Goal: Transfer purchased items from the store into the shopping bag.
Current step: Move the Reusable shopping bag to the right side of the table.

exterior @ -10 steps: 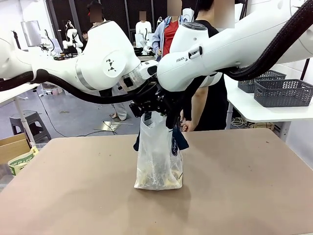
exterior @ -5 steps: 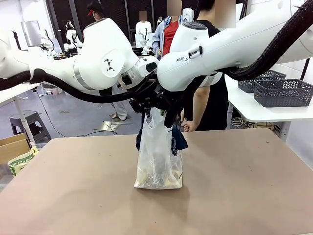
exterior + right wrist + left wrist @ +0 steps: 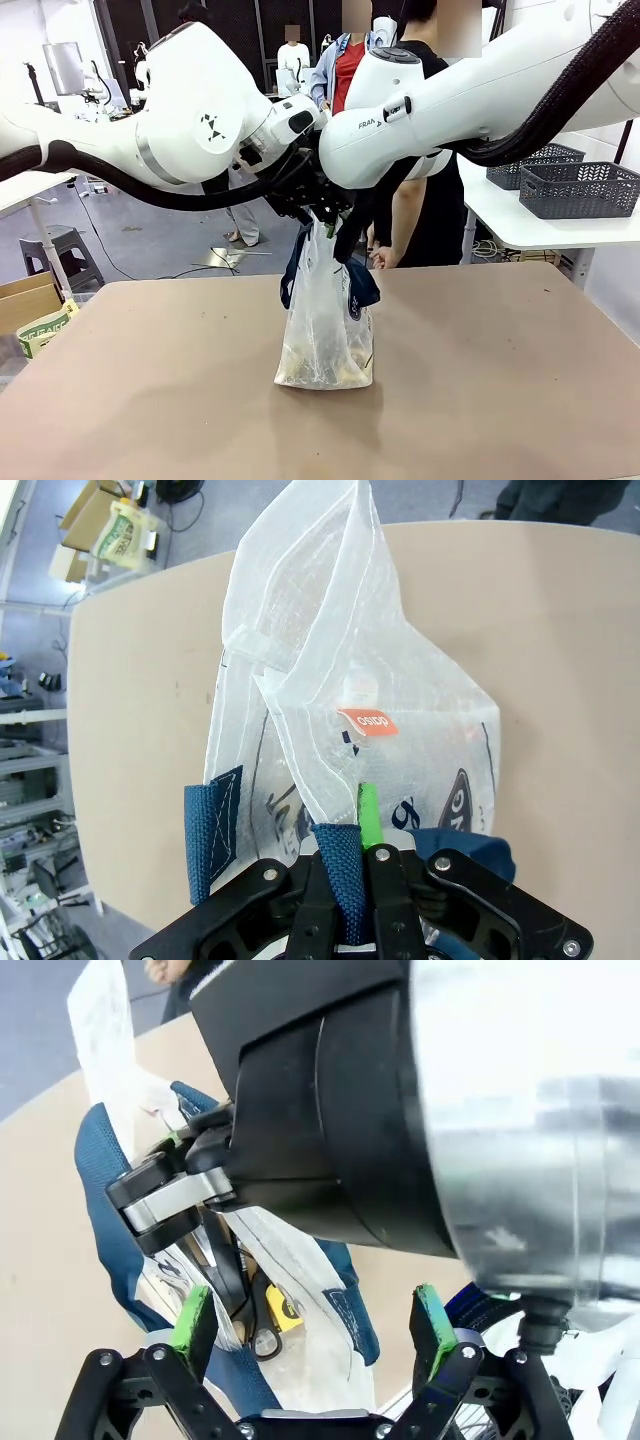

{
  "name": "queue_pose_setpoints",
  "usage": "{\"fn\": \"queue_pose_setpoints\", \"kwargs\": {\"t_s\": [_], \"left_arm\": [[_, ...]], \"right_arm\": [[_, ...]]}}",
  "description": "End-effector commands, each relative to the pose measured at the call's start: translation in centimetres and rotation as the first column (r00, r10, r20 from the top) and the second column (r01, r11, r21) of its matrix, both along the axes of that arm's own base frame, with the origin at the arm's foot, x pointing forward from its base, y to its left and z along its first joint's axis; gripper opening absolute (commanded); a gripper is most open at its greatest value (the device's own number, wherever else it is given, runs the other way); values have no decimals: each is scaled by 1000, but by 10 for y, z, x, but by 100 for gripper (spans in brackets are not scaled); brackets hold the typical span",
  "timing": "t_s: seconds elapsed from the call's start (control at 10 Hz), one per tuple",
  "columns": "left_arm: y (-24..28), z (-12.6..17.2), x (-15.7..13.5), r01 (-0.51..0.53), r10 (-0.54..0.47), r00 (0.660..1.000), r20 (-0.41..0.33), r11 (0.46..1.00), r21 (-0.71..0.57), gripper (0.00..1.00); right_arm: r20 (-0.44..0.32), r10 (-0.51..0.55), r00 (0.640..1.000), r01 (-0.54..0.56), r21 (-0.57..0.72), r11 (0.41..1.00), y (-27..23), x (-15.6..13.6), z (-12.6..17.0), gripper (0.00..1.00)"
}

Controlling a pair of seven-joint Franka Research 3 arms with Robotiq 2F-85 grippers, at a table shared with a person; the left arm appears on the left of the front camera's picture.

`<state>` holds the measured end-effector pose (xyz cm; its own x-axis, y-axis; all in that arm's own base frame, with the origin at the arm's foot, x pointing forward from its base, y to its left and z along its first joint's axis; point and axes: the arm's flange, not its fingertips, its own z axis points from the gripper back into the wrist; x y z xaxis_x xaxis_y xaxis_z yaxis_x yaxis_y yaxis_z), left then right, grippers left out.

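- Front view: the shopping bag [image 3: 325, 320] stands upright at the middle of the table [image 3: 500, 380]. It is a translucent white sack with navy handles and navy print.
- Purchased items [image 3: 320, 372] show as a yellowish layer at the bottom of the bag. In my left wrist view I look down into its mouth and see a yellow pack [image 3: 283, 1310] beside some small dark pieces.
- Handling, as I judge it: the film is thin, soft and slippery. It folds and will not stand open by itself. The load looks light. The woven navy strap [image 3: 340, 865] is the firm place to hold, since pinching the film alone risks a slip or a tear.
- My right gripper [image 3: 358, 830] is clamped on that strap at the bag's top edge and holds the bag up from above.
- My left gripper [image 3: 310, 1315] hangs just above the bag mouth with its jaws spread wide and nothing between them, close beside my right gripper.
- The other strap end [image 3: 212, 830] hangs loose. I judge that taking it would open the mouth wider.
- A person [image 3: 420, 210] in dark clothes stands at the far side of the table, just behind the bag.
- Grey baskets [image 3: 580, 190] sit on a white side table at the far right, well apart from the bag.
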<state>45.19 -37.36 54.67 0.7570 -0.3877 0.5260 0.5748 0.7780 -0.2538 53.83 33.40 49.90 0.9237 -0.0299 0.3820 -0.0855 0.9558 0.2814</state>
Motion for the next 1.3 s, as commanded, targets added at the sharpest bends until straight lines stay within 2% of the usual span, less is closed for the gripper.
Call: {"fn": "queue_pose_setpoints", "kwargs": {"t_s": [0.0,0.7,0.9,1.0,1.2], "left_arm": [[9,-11,-1,35,-35,999,-16,999,-23,100],[1,-22,6,96,-86,986,-146,994,61,100],[2,-23,6,68,-58,989,-138,995,68,100],[2,-22,6,55,-45,991,-126,996,72,90],[3,-22,5,31,-24,994,-107,997,66,57]], "right_arm": [[-13,-6,1000,6,18,1000,3,6,-1,0],[-18,-9,1000,10,26,1000,3,6,-2,0],[-17,-9,1000,9,26,1000,3,6,-2,0],[-16,-9,1000,9,26,1000,2,6,-2,0],[-16,-9,1000,9,26,1000,2,6,-3,0]]}}
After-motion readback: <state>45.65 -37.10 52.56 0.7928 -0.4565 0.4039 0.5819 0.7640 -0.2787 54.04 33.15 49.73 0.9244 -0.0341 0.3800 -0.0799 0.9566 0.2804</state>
